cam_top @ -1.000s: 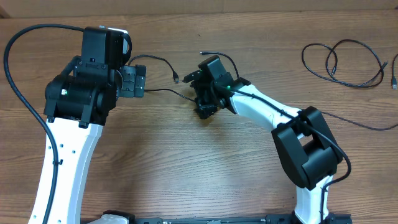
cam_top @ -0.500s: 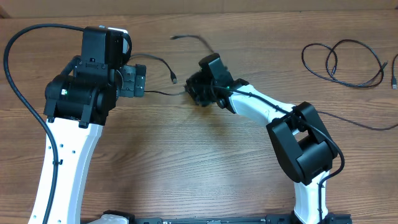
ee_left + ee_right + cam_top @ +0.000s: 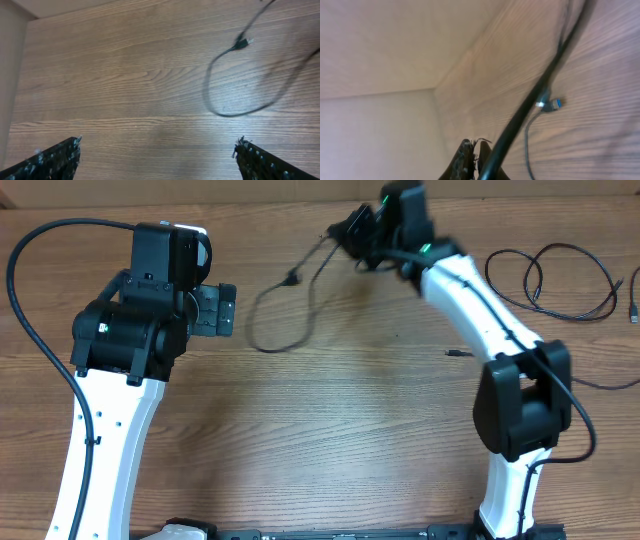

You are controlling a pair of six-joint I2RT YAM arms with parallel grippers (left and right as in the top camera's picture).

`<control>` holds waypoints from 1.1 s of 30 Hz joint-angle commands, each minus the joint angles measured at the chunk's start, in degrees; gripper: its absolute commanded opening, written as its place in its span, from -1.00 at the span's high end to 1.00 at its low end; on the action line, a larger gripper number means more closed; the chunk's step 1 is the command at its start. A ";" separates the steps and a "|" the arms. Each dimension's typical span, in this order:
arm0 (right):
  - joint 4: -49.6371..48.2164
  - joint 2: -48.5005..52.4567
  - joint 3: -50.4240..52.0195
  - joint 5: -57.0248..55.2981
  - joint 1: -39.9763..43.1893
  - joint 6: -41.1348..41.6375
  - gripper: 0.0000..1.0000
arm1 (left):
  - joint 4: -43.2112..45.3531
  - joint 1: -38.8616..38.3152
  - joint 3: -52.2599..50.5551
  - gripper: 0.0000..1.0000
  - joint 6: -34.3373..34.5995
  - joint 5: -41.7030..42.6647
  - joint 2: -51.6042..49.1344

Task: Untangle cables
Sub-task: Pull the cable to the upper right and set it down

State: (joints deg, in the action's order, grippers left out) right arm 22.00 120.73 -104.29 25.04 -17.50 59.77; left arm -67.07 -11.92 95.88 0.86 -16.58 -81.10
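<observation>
A thin black cable (image 3: 303, 320) hangs from my right gripper (image 3: 350, 232) near the table's far edge. It drops into a loose loop on the wood, and its plug end (image 3: 290, 278) points right. In the right wrist view the gripper (image 3: 472, 147) is shut, with the cable (image 3: 535, 100) running up past its fingers and the plug (image 3: 550, 105) beyond. My left gripper (image 3: 226, 310) stays open left of the loop, touching nothing. In its wrist view the left gripper (image 3: 157, 150) stands wide, with the loop (image 3: 225, 113) ahead. Further cables (image 3: 545, 280) lie coiled at the far right.
A small dark piece (image 3: 455, 353) lies on the wood right of centre. A thin black line (image 3: 590, 380) runs along the table toward the right edge. A plain wall (image 3: 380, 60) rises behind the table's far edge.
My right gripper has shut on the cable and swung from mid-table up to the far edge, pulling the cable out of its knot into a loose hanging loop. The left arm has not moved.
</observation>
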 commanded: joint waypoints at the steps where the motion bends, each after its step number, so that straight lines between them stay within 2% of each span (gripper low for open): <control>1: 8.44 -1.27 -10.38 -5.66 2.54 -12.83 0.92 | 0.26 -0.11 -0.15 -0.99 -1.09 1.62 0.59; 5: 22.73 -1.27 -23.47 -14.91 6.49 -22.14 0.92 | 0.92 -0.11 -0.15 -0.99 -1.07 1.64 0.59; 10: 29.62 -1.27 -30.16 -22.05 11.96 -25.99 0.92 | 0.94 -0.11 -0.15 -0.99 -1.07 1.64 0.59; 14: 30.97 -1.25 -30.58 -22.62 17.57 -27.30 0.92 | 0.94 -0.11 -0.15 -1.00 -0.96 1.66 0.59; 19: 31.36 -1.27 -30.73 -26.10 22.82 -32.68 0.92 | 0.94 -0.11 -0.15 -0.99 -0.79 3.67 0.59; 28: 30.71 -0.04 -30.73 -29.55 23.65 -39.69 0.92 | 1.42 -0.11 -0.15 -0.99 0.90 4.85 0.59; 33: 31.08 5.25 -30.71 -29.94 23.56 -41.97 0.92 | 1.38 -0.11 -0.15 -0.99 1.11 4.96 0.59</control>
State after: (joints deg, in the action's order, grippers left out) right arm 53.17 121.54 -133.88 -3.46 6.15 20.95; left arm -66.00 -11.92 95.88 1.17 -12.38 -81.10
